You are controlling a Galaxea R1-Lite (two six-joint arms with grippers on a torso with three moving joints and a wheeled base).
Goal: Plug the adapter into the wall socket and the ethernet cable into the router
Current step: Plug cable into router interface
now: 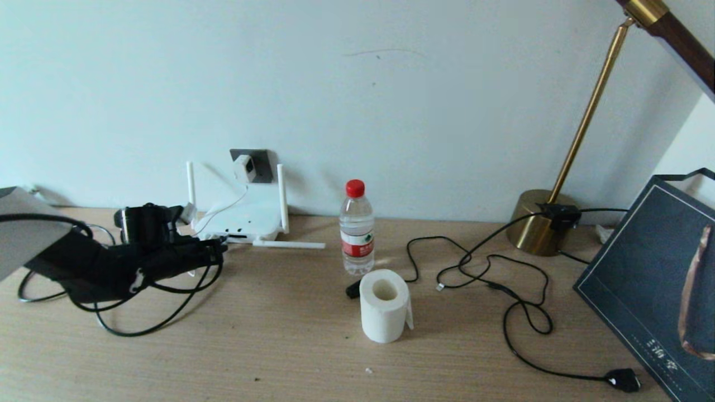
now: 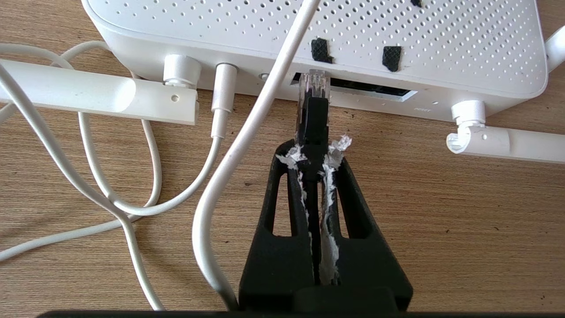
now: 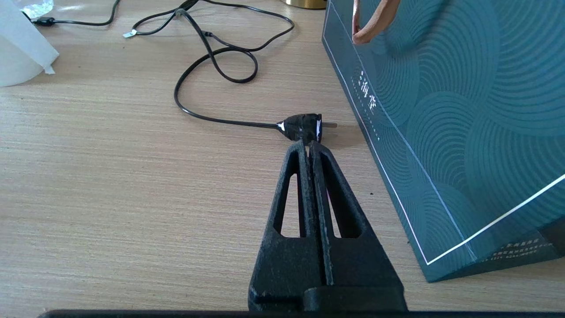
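The left gripper (image 2: 314,148) sits low over the tabletop (image 1: 268,346) right in front of the router (image 1: 241,219), its jaws clamped on the black boot of the ethernet cable (image 2: 314,123). The cable's clear plug tip is at the mouth of the dark port slot on the router's front edge; I cannot tell whether it is seated. The rest of the black cable loops on the tabletop under the left arm.

The router lies flat against the wall, two antennas upright and one lying on the tabletop toward the bottle (image 1: 357,228). The adapter (image 1: 244,167) sits in the socket (image 1: 254,163) on the wall just above the router, and its white cord (image 2: 251,128) drops to the router and crosses in front of the ports.

The right gripper (image 3: 309,145) does not show in the head view; its own camera shows its jaws closed on nothing, tips just short of a black plug (image 3: 302,126) lying beside a teal bag (image 3: 450,123).

A paper roll (image 1: 384,305) stands near the bottle, and a brass lamp (image 1: 539,223) stands by the wall.
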